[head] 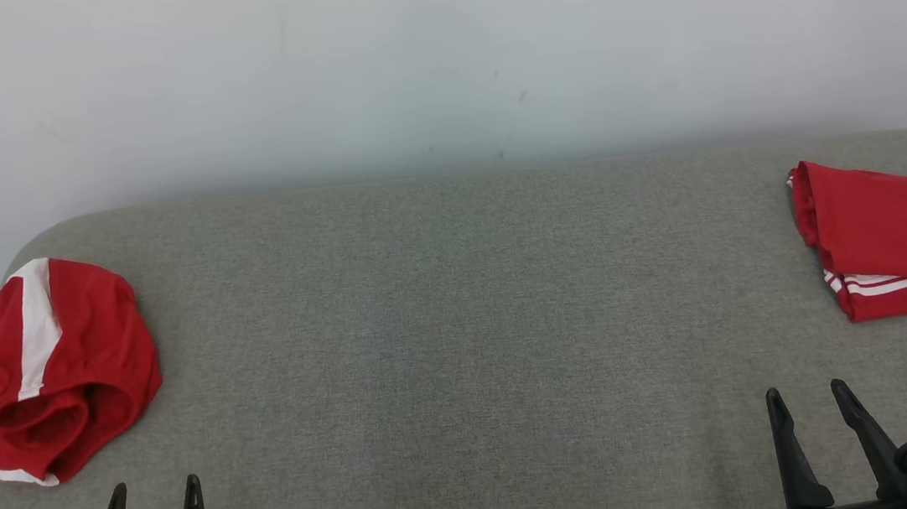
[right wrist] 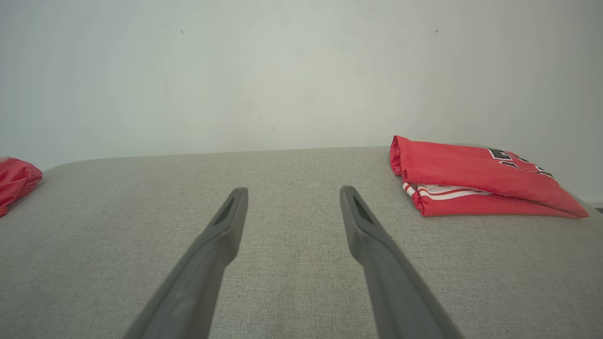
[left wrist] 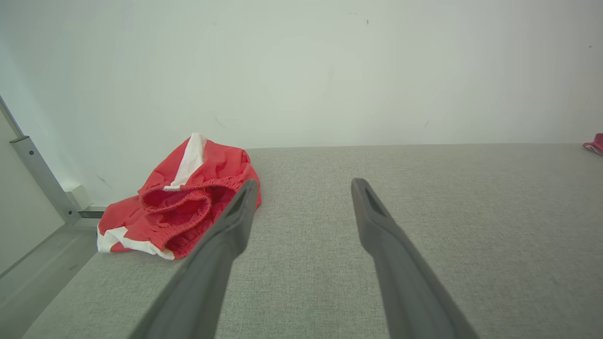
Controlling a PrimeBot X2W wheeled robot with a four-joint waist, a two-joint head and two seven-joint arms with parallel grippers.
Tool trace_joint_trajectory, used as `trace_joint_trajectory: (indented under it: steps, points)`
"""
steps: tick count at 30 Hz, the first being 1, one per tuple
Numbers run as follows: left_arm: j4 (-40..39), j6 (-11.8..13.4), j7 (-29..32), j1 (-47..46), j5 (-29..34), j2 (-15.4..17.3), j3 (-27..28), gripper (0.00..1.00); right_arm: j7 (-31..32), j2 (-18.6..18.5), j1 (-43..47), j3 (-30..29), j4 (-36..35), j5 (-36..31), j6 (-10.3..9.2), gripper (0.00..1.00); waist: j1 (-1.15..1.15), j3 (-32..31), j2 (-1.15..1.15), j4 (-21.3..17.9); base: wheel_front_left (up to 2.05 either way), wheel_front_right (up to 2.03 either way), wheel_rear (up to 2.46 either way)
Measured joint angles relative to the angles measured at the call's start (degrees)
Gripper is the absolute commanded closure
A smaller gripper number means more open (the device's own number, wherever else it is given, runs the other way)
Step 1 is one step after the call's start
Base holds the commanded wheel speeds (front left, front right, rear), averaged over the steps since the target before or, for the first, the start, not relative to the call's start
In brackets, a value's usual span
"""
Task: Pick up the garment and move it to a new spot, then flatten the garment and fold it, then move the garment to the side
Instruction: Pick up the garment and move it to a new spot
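Garment position: the crumpled garment (head: 84,344) lies at the far left edge of the grey worktop (head: 461,329), ahead of the left gripper (head: 155,497) and a little to its left, not touching it. It is well apart from the right gripper (head: 807,398).
In the left wrist view: the garment (left wrist: 179,207) sits beside and partly behind the left finger of that gripper.
Garment look: red cloth with a broad white stripe and white trim at the hem. It is bunched into a heap, and a gathered elastic opening faces the robot.
Other garment: a folded garment (head: 890,234), red with dark lettering and white stripes, lies flat at the far right of the worktop, ahead of the right gripper.
Left gripper state: the jaws stand wide apart and hold nothing.
Right gripper state: the jaws also stand wide and are empty.
Arm pose: both grippers are low at the near edge of the worktop, with the fingers pointing forward toward the pale wall (head: 432,54).
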Motion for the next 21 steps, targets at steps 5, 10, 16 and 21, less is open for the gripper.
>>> trace_joint_trajectory:
  steps: [5,10,16,21]
  points:
    - [0.67,-0.02,0.0,-0.02,0.09,0.12,-0.11,0.0,0.15,0.08,0.1,0.0,0.11,0.07,0.0,0.0,0.0,-0.08,0.0,0.7,0.0,0.0,0.0]
    - [1.44,0.11,-0.01,-0.3,0.09,0.27,0.25,0.0,0.37,0.21,0.49,-0.16,0.34,0.08,0.0,0.0,0.0,-0.14,0.0,2.4,0.0,0.0,0.0]
    - [2.87,0.92,0.19,-0.47,-0.01,0.9,0.87,0.0,0.32,0.51,0.72,-0.38,0.58,0.12,0.0,0.0,0.0,-0.22,0.0,5.87,0.0,0.0,0.0]
    - [2.74,1.47,1.23,-0.49,-0.15,1.45,1.04,0.0,0.35,0.73,1.03,-1.08,0.79,0.19,0.0,0.0,0.0,-0.31,0.0,9.81,0.0,0.0,0.0]
